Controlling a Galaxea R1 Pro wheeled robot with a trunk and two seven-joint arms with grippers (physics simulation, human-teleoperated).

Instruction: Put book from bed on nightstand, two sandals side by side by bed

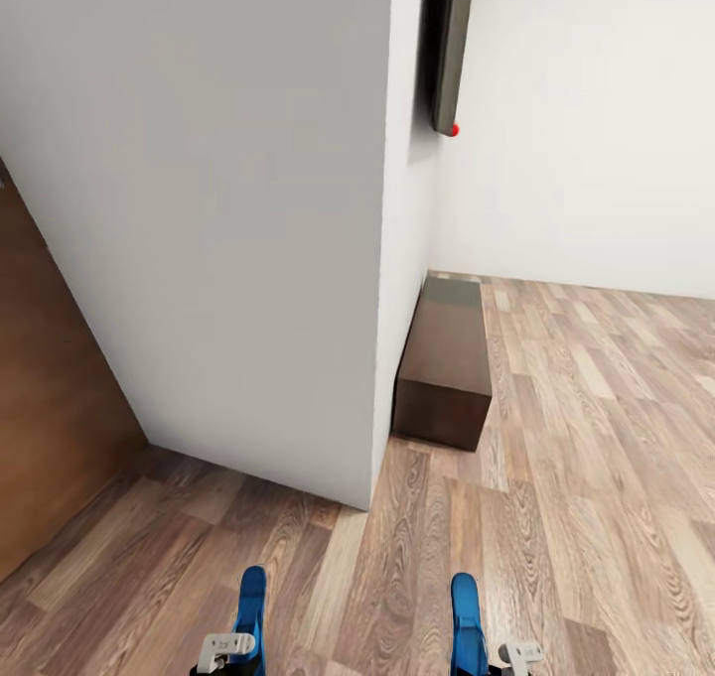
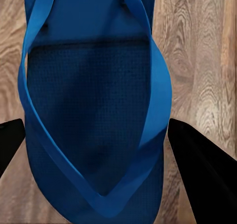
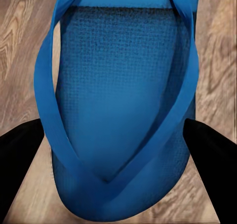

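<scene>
I hold the two sandals, both bright blue flip-flops, over the wood-plank floor. My left gripper (image 1: pixel 230 651) is shut on one sandal (image 1: pixel 251 602), at the bottom of the head view. In the left wrist view that sandal (image 2: pixel 89 86) lies strap-up between the black fingers (image 2: pixel 202 165). My right gripper (image 1: pixel 501 656) is shut on the other sandal (image 1: pixel 465 607). The right wrist view shows this sandal (image 3: pixel 118 86) between its fingers (image 3: pixel 19 155). The book, the bed and the nightstand are out of view.
A white wall corner (image 1: pixel 382 259) juts out straight ahead. Behind it a long low dark-brown cabinet (image 1: pixel 444 373) stands along the wall under a black wall-mounted panel (image 1: pixel 449 46). A brown wooden door (image 1: pixel 50 398) is at the left. Wood-plank floor (image 1: pixel 596 458) extends to the right.
</scene>
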